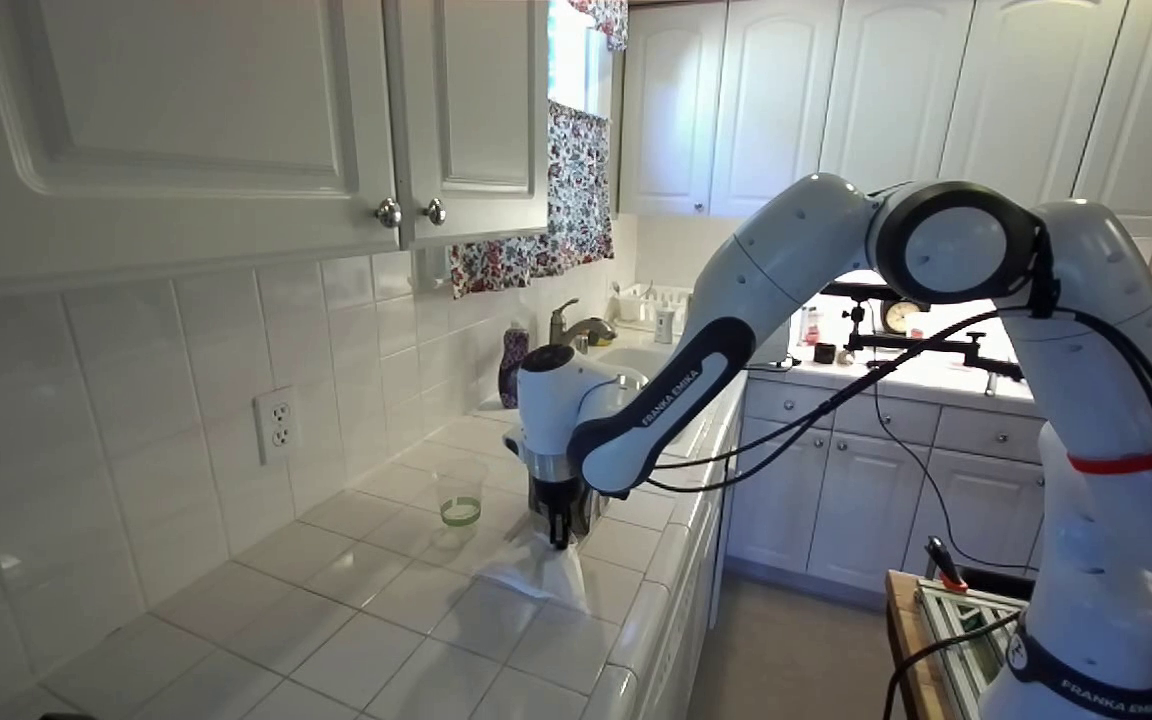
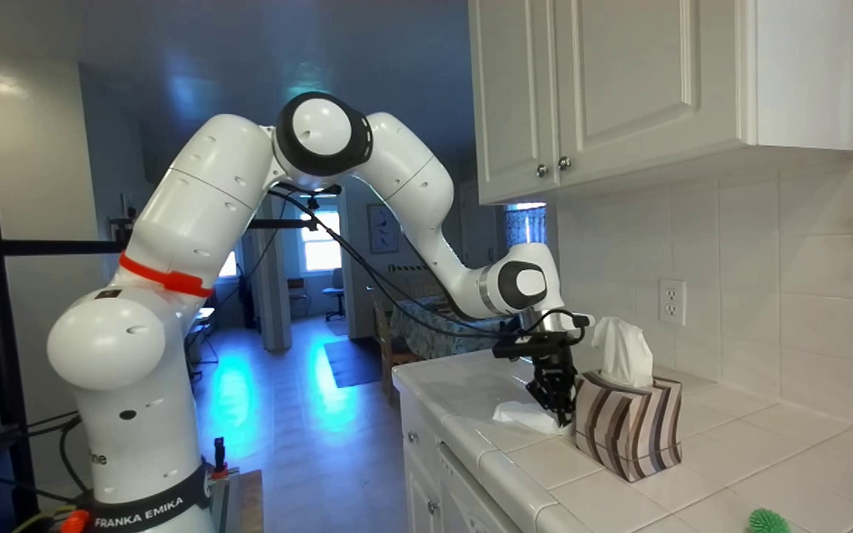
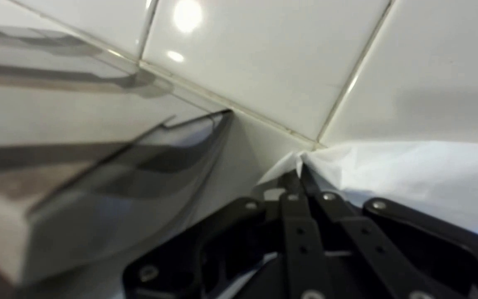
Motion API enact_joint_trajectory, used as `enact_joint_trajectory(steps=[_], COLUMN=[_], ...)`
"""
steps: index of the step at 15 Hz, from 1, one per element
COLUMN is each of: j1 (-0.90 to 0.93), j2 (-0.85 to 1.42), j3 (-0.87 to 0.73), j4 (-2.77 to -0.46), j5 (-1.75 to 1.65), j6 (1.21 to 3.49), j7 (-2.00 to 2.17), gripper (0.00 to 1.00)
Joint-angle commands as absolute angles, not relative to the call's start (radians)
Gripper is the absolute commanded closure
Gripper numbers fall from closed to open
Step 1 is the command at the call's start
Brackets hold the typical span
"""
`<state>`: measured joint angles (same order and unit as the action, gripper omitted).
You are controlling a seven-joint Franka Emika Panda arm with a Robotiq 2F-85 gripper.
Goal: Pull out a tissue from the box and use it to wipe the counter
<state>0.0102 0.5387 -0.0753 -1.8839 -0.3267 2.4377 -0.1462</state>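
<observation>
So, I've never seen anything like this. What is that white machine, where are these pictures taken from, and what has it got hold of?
The white machine is a jointed robot arm, ending in a black grasping tool. Two pictures look at it from different places outside the robot; the close-up is taken from its wrist, looking along the tool. There you can see the tool pinching a white tissue, which trails over the tiled counter. Right beside it stands a striped tissue box with another tissue sticking up from the top. Also on the counter are a clear cup and a spiky green object, partly cut off by the picture's edge.
</observation>
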Motion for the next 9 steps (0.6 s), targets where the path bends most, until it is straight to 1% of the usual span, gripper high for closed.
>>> enact_joint_trajectory(steps=[1,6,9], j1=[-0.001,-0.009,0.006], j2=[0.576,0.572,0.563], j3=[-0.05,0.019,0.021], j4=[-1.867,-1.89,-1.888], j5=[-0.328,-0.302,-0.289], j6=[2.471,2.504,2.488], j7=[-0.202,-0.33,-0.286], gripper=[1.0,1.0,1.0])
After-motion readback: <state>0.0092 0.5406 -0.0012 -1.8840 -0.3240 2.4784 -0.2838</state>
